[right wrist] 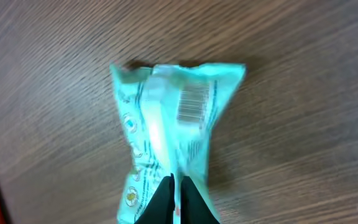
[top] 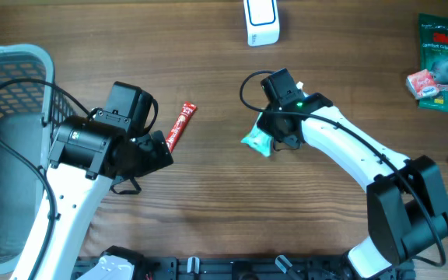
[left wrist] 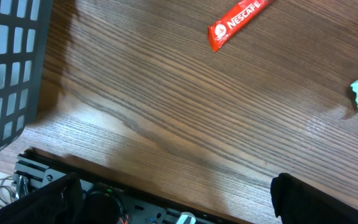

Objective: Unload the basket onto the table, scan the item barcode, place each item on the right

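basket: cut by left edge | teal pouch: small print unreadable

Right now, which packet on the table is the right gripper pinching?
None; the crinkled teal plastic packet lies beneath its fingers, barcode facing up; the red Nescafe stick lies untouched.

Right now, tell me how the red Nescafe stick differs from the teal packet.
The stick is red; the packet is teal and white. The stick is slim and flat; the packet is wider and crumpled. The stick lies free on the table; the packet lies beneath the right fingers. Both are small printed wrappers.
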Available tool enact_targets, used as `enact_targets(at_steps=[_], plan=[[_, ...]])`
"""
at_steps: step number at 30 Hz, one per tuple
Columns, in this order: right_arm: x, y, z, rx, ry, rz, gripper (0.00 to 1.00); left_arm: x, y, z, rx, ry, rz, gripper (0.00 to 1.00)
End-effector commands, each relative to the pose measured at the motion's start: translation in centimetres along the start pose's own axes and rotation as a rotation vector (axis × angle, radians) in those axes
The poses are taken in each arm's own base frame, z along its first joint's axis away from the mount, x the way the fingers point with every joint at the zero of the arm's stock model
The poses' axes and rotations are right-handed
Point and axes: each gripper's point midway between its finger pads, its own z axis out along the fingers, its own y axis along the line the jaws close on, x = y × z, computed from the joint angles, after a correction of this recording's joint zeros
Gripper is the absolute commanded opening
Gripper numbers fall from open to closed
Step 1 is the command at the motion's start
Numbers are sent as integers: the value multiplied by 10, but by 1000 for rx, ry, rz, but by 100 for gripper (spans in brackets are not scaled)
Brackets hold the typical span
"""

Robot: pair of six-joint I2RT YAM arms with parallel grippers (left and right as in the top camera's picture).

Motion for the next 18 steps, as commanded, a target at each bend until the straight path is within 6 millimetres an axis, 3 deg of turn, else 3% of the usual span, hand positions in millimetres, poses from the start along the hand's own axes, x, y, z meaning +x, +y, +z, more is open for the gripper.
enact_targets(at_steps=[1, 7, 8, 10, 11, 15, 18], plan=[[-1, -6, 2, 28, -18, 79, 29, 0, 0, -2, 8, -4, 11, 100], [0, 2, -11, -23, -8, 27, 40, 0, 0, -2, 8, -4, 11, 100], [-1, 3, -14, -31, -14, 24, 45, 0, 0, -2, 8, -4, 11, 100], [-1, 6, -14, -41, -15, 23, 64, 0, 0, -2, 8, -4, 11, 100], [0, 5, -13, -36, -13, 1, 66, 0, 0, -2, 8, -4, 11, 100], [2, -2, 1, -9, -14, -88, 64, 0, 0, -2, 8, -4, 11, 100], [5, 8, 13, -26, -23, -262, 62, 0, 0, -2, 8, -4, 11, 100]])
